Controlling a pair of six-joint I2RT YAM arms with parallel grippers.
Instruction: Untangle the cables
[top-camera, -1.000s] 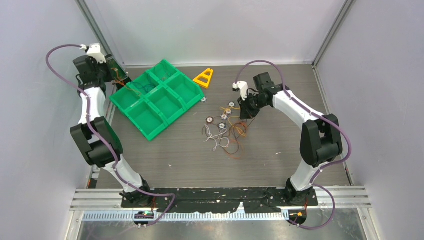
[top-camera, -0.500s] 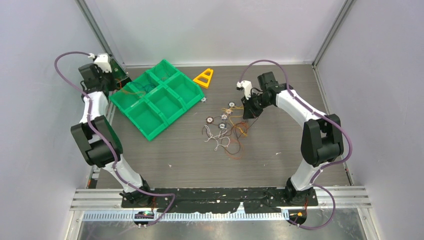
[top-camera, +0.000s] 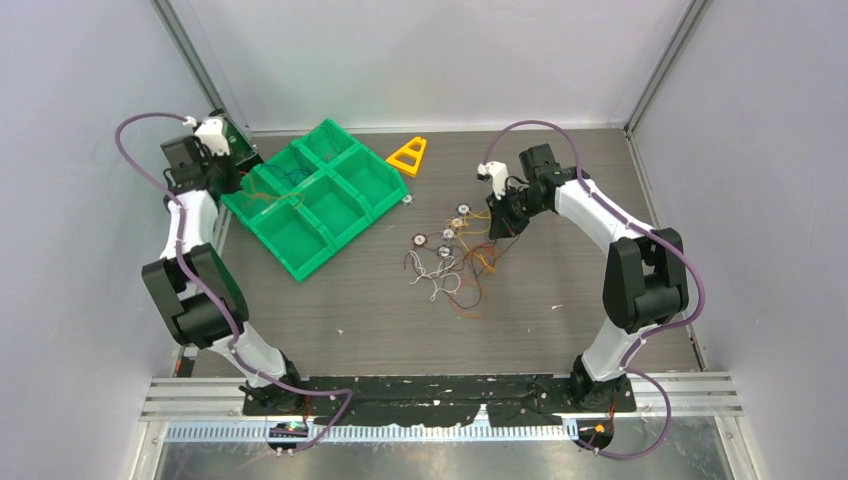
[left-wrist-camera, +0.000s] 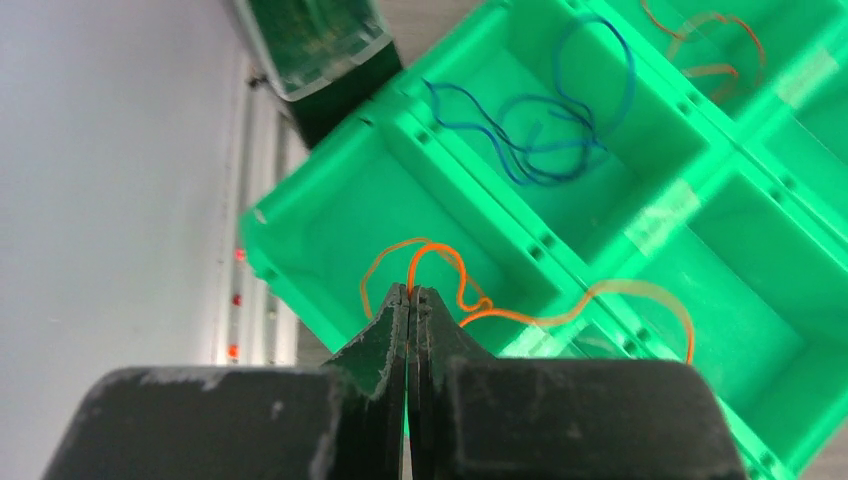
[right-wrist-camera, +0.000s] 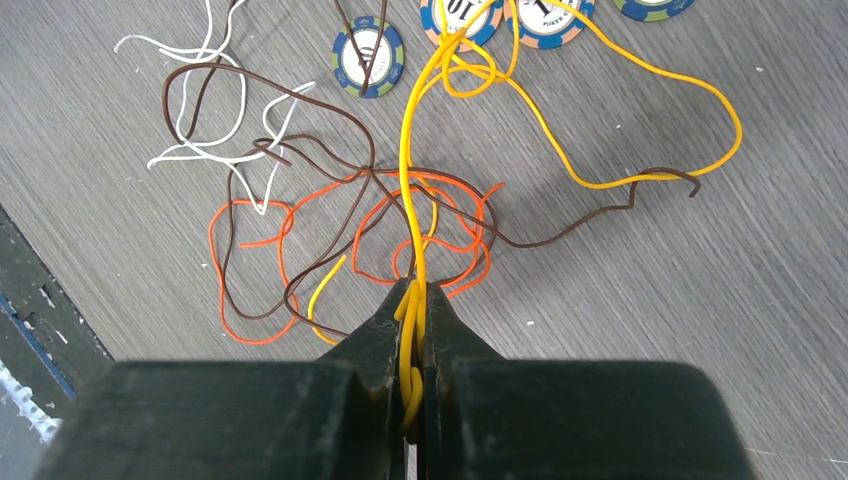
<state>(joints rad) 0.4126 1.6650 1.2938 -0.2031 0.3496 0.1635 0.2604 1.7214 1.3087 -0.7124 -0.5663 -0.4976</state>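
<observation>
Left claw (left-wrist-camera: 410, 292) was pinched fully shut on a loop of orange cable (left-wrist-camera: 440, 262) above the green tray (left-wrist-camera: 300, 200). Right claw (right-wrist-camera: 415, 292) was clamped on a doubled yellow cable (right-wrist-camera: 404, 150) rising out of the tangle (right-wrist-camera: 330, 200) of brown, orange and white strands on the bench (right-wrist-camera: 650, 330), near some poker chips (right-wrist-camera: 368, 58). These wires looked feather-light, limp and springy, apt to snag one another, so a grip near a free end seemed wisest. One tray compartment held a blue cable (left-wrist-camera: 560, 110), another a second orange wire (left-wrist-camera: 700, 40). The held orange strand draped across a divider into a neighbouring compartment.
</observation>
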